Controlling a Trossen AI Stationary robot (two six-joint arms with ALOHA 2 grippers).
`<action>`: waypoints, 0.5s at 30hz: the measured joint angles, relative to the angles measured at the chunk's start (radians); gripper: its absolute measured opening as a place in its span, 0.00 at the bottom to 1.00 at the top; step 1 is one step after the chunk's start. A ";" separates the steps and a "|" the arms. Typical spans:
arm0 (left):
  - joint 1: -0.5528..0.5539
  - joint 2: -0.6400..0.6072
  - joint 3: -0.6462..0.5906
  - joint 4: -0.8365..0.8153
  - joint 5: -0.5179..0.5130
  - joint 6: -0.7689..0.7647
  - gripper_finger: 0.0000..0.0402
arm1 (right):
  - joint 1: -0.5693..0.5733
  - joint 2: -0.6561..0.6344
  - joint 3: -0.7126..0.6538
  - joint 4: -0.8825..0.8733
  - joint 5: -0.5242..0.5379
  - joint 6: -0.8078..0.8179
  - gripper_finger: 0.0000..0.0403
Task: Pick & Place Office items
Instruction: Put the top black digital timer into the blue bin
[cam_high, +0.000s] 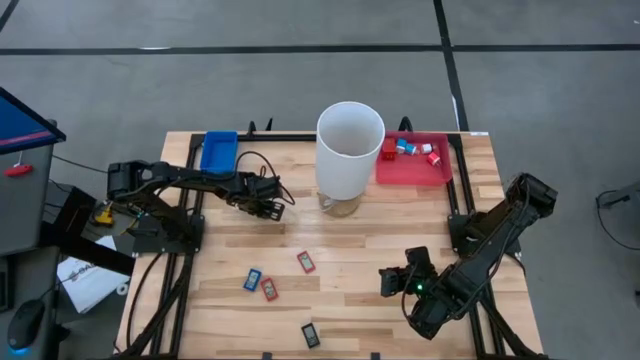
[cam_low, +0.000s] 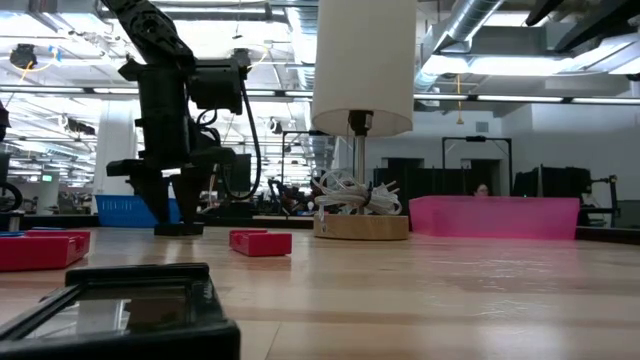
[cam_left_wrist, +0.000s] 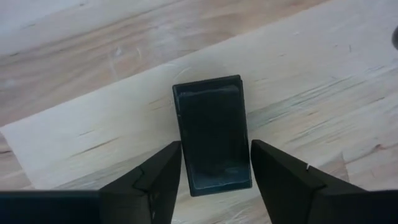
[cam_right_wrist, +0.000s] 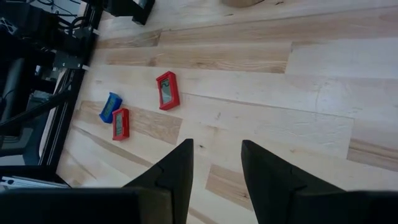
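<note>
Near the blue tray (cam_high: 218, 151), the left end effector (cam_left_wrist: 214, 171) stands low over the tabletop (cam_high: 350, 250), fingers spread narrowly either side of a flat black rectangle (cam_left_wrist: 212, 134) lying between them, not gripped. Right end effector (cam_right_wrist: 216, 168) hovers open at the front right; red rectangles (cam_right_wrist: 167, 91) lie well apart.

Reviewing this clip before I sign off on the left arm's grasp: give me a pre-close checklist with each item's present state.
1. Left gripper open: ok.
2. Fingers straddle the black rectangle, one each side: ok.
3. Piece lying flat on the table: ok.
4. Fingers low enough to grip it: cannot tell.
5. Right gripper open, holding nothing, parked away near the table's right front: ok.
6. Red tray and blue tray not blocked: ok.
</note>
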 joint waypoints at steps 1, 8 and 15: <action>0.000 0.000 0.000 0.000 0.000 0.001 0.49 | 0.000 0.000 0.000 0.000 0.000 0.000 0.32; -0.005 0.000 0.000 0.000 0.001 0.002 0.57 | 0.000 0.000 0.000 0.000 0.000 -0.003 0.32; -0.029 0.000 -0.036 0.022 0.008 -0.026 0.58 | 0.000 0.000 0.000 0.000 0.001 -0.008 0.32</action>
